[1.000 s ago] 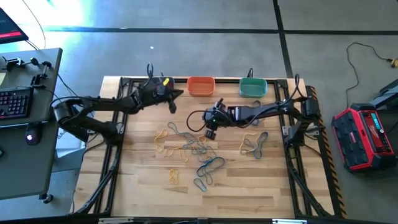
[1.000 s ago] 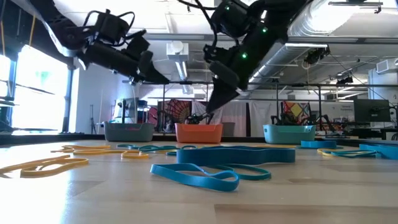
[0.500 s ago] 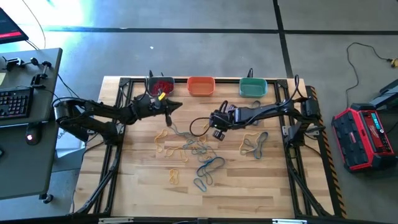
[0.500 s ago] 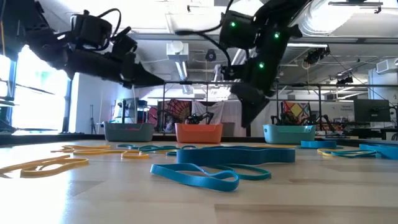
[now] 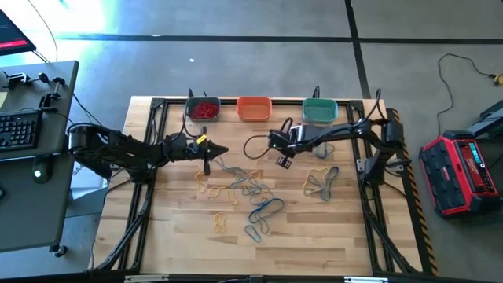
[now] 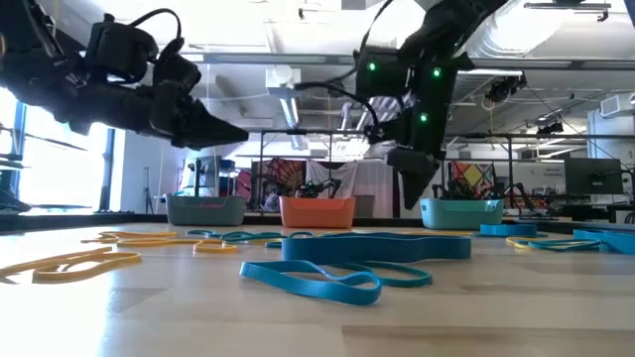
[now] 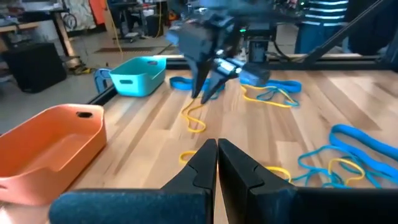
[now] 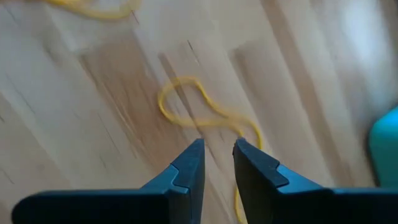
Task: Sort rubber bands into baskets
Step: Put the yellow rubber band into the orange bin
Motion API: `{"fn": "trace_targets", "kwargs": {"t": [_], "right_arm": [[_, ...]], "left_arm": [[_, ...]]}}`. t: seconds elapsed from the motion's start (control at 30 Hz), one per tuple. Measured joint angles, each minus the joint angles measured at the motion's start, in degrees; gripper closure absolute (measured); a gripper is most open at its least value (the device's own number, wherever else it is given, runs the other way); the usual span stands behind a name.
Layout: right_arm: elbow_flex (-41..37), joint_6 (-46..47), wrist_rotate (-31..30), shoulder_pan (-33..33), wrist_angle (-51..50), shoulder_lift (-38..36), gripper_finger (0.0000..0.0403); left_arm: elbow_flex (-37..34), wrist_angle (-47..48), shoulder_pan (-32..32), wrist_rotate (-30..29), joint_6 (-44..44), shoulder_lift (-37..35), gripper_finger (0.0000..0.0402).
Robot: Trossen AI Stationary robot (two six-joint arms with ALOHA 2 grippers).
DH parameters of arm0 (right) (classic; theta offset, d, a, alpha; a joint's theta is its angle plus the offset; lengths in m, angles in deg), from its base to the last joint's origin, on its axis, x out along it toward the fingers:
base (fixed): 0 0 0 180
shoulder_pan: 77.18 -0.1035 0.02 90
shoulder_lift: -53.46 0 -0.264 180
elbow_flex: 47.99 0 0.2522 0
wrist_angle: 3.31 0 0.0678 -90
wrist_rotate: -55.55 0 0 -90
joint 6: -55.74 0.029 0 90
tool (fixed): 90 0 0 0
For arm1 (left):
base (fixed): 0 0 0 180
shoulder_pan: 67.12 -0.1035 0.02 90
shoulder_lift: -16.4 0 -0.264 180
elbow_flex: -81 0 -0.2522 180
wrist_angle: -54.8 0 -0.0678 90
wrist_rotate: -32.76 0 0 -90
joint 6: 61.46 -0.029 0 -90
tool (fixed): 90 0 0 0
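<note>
- Since a second ago the left gripper point(image 5: 207, 163) has pulled back from over the grey-blue basket point(image 5: 203, 108) toward the loose bands. The right gripper point(image 5: 283, 160) has come down a little and swung toward the teal-green basket point(image 5: 320, 111).
- Left gripper: its two fingers are pressed together, tip to tip, with nothing between them. It hangs above the wood at the left edge of the central tangle of yellow and blue rubber bands point(image 5: 236, 185), which lies just ahead of and below its tips.
- The grey-blue basket sits beyond this gripper at the table's far edge, with red rubber bands point(image 5: 206, 108) in it.
- Right gripper: the fingers stand a narrow gap apart and hold nothing; one yellow rubber band point(image 7: 194, 118) lies in a loop below the tips, on the table.
- This gripper hangs between the orange basket point(image 5: 254, 108) and the teal-green basket, short of both; the teal-green one is the nearer.
- A smaller cluster of blue and yellow bands point(image 5: 321, 181) lies to this gripper's outer side.
- Nearer the table's front edge, well apart from both grippers, lie a blue band point(image 5: 265, 209) and a yellow band point(image 5: 220, 222).
</note>
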State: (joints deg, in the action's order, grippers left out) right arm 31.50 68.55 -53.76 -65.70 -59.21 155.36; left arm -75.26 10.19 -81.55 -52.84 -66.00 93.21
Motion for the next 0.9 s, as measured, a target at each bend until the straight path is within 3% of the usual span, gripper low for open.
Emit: {"fn": "trace_targets", "kwargs": {"t": [0.17,0.3,0.6,0.73,0.9], "right_arm": [[0.0,5.1,4.1,4.1,-13.1,0.0,0.0329],[0.0,14.3,-0.1,5.9,-22.0,0.0,0.0329],[0.0,22.1,-4.0,8.8,-20.3,0.0,0.0329],[0.0,15.9,-1.5,9.3,-14.1,0.0,0.0329],[0.0,-0.8,3.4,8.3,-5.0,0.0,0.0329]], "left_arm": [[0.0,-1.7,1.2,0.0,0.4,0.0,0.0394],[0.0,-2.6,1.4,0.0,2.4,0.0,0.0394],[0.1,-3.7,1.5,-0.1,3.9,0.0,0.0394],[0.1,-3.7,1.5,-0.1,4.3,0.0,0.0394],[0.1,-3.6,1.5,-0.2,2.7,0.0,0.0394]]}}
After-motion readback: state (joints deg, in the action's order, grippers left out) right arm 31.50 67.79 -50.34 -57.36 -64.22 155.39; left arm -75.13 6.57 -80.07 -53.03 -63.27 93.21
